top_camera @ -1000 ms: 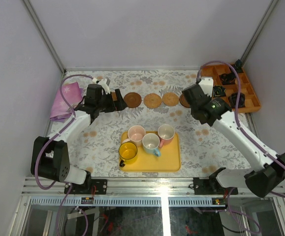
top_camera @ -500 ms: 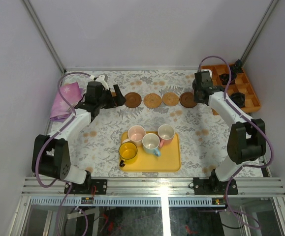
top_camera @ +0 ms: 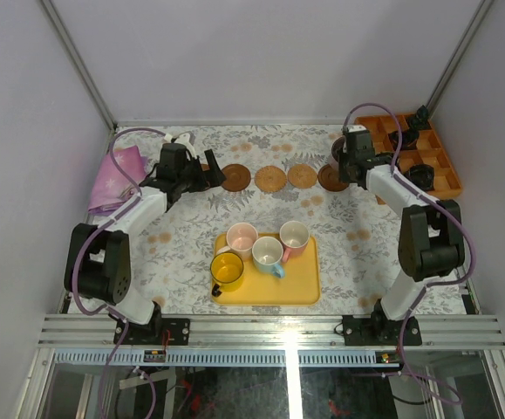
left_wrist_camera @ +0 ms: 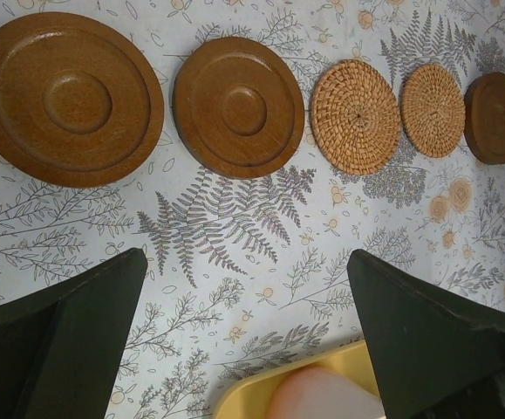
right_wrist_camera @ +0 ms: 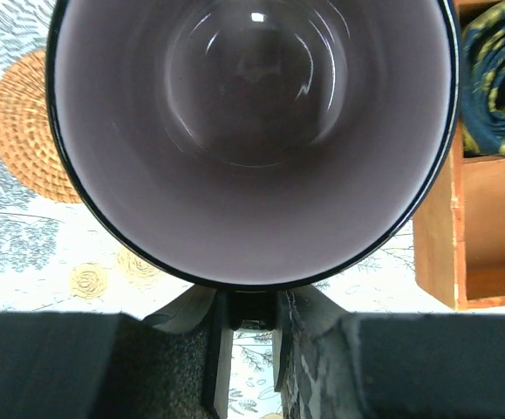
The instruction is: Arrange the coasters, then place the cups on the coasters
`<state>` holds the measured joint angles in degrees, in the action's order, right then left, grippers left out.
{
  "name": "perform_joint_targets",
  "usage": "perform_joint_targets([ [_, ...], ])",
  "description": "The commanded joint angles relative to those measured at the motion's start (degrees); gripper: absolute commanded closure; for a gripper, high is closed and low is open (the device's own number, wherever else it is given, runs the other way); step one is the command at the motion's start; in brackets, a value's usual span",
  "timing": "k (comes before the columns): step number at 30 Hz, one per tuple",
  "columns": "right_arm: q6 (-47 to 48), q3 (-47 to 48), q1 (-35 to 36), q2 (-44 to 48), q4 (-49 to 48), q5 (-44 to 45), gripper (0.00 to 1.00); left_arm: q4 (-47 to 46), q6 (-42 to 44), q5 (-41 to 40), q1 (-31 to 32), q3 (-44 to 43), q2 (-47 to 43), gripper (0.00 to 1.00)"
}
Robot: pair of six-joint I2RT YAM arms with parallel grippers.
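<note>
Nearest the bases, four cups [top_camera: 268,251] sit on the yellow tray [top_camera: 304,292], none on coasters yet. Beyond them the coasters [top_camera: 270,178] lie in a row, so arranging looks done. Left gripper [left_wrist_camera: 245,262] is wide open and empty, with the row just ahead of its fingers. Right gripper [right_wrist_camera: 248,327] is clamped on the mauve cup [right_wrist_camera: 252,131] near the row's right end. Left wrist counts five discs, overhead only four clearly. Only the right wrist shows the grip.
</note>
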<state>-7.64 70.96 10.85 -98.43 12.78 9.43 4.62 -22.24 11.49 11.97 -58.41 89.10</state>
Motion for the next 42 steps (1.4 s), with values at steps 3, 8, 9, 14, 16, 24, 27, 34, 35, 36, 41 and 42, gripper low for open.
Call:
perform_joint_targets([
  [3, 0.3, 6.6, -0.2, -4.1, -0.6, -0.3, 1.0, -2.8, -0.5, 0.3, 0.1, -2.2, 1.2, 0.0],
  [8, -1.2, 9.2, -0.2, -6.4, 2.1, -0.7, 1.0, -2.6, -0.3, 0.1, -0.1, -2.5, 1.3, 0.0],
  [9, -1.3, 9.3, -0.3, -6.7, 2.3, -0.7, 1.0, -2.6, -0.3, 0.1, -0.1, -2.5, 1.4, 0.0],
  [14, -1.8, 11.7, -0.5, -8.8, 5.0, -1.0, 1.0, -2.2, -0.3, 0.6, -0.2, -3.1, 2.0, 0.0],
  [16, -2.1, 13.0, -0.5, -9.3, 6.6, -1.0, 1.0, -2.1, -0.3, 0.5, -0.2, -3.1, 2.0, 0.0],
  [24, -3.1, 14.1, -0.6, -9.8, 11.1, -1.5, 1.0, -1.9, -0.3, 0.4, -0.2, -3.2, 2.2, 0.0],
  [27, -3.5, 14.1, -0.5, -10.0, 11.6, -2.1, 1.0, -1.8, -0.4, 0.7, -0.2, -3.4, 2.5, 0.0],
  [34, -3.5, 14.1, -0.6, -11.0, 11.6, -2.6, 1.0, -1.7, -0.4, 1.1, -0.2, -3.5, 2.5, 0.0],
  [35, -3.5, 14.1, -0.6, -11.2, 11.6, -2.7, 1.0, -1.7, -0.4, 1.0, -0.2, -3.4, 2.6, 0.0],
  [36, -3.6, 14.1, -0.7, -11.6, 11.5, -2.9, 1.0, -1.6, -0.4, 1.0, -0.2, -3.4, 2.5, 0.0],
  [41, -4.0, 14.4, -0.6, -12.7, 11.0, -3.3, 1.0, -1.5, -0.3, 1.0, -0.2, -3.4, 2.5, 0.0],
  [42, -4.1, 14.6, -0.6, -12.9, 11.0, -3.4, 1.0, -1.5, -0.2, 1.0, -0.3, -3.4, 2.5, 0.0],
])
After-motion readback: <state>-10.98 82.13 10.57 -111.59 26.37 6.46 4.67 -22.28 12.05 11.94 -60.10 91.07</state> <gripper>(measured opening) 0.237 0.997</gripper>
